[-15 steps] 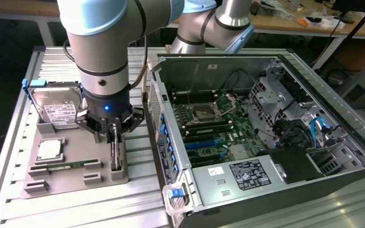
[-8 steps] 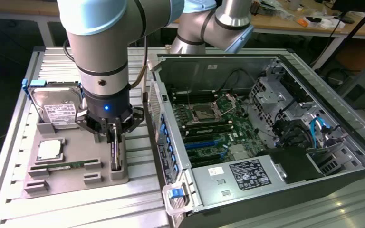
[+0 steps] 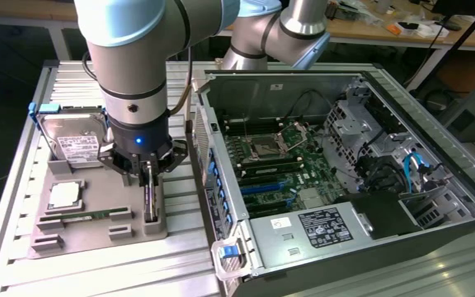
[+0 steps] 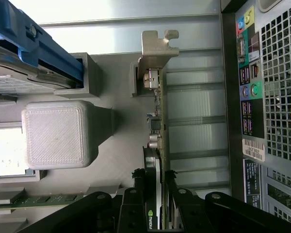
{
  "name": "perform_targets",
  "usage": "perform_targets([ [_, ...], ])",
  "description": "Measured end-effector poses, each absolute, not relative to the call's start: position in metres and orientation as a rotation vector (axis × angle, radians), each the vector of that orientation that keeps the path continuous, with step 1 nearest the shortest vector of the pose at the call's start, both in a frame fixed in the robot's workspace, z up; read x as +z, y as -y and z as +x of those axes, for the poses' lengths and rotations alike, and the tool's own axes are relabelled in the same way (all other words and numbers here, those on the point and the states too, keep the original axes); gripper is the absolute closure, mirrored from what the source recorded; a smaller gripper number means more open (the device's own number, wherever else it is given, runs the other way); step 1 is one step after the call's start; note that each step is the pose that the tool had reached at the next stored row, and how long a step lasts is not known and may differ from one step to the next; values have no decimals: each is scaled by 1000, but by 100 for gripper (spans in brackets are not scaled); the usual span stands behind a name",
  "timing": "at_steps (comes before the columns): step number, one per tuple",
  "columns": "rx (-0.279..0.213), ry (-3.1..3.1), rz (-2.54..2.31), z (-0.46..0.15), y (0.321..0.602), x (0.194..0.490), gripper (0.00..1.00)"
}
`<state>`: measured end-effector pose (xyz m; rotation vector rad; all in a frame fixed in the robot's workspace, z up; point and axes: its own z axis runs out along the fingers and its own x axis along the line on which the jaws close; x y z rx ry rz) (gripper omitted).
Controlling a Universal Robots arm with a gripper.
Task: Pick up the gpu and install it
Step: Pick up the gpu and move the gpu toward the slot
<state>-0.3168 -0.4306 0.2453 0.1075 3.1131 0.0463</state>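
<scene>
The gpu (image 3: pixel 151 201) stands on edge in a slot at the exterior view's right side of the grey holder tray (image 3: pixel 97 242). My gripper (image 3: pixel 148 178) comes straight down on its top edge. In the wrist view the green card (image 4: pixel 160 121) runs away from me, its silvery bracket (image 4: pixel 154 48) at the far end. My gripper (image 4: pixel 155 183) is shut on the gpu, with a black finger (image 4: pixel 137 187) pressed against each face near the cooler. The card still sits in the holder.
A hard drive with blue rails (image 3: pixel 71 139), a processor (image 3: pixel 64 195) and a memory stick (image 3: pixel 85 216) share the tray. The open computer case (image 3: pixel 345 80) lies at the exterior view's right, motherboard (image 3: pixel 279 167) exposed. Its rear port panel (image 4: pixel 262 87) is close beside the card.
</scene>
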Motion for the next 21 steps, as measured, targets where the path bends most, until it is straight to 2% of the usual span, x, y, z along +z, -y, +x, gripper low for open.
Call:
perform_targets([
  [8,46,-3113,108,-317,431,257,73],
  [21,46,-3113,108,-317,431,295,73],
])
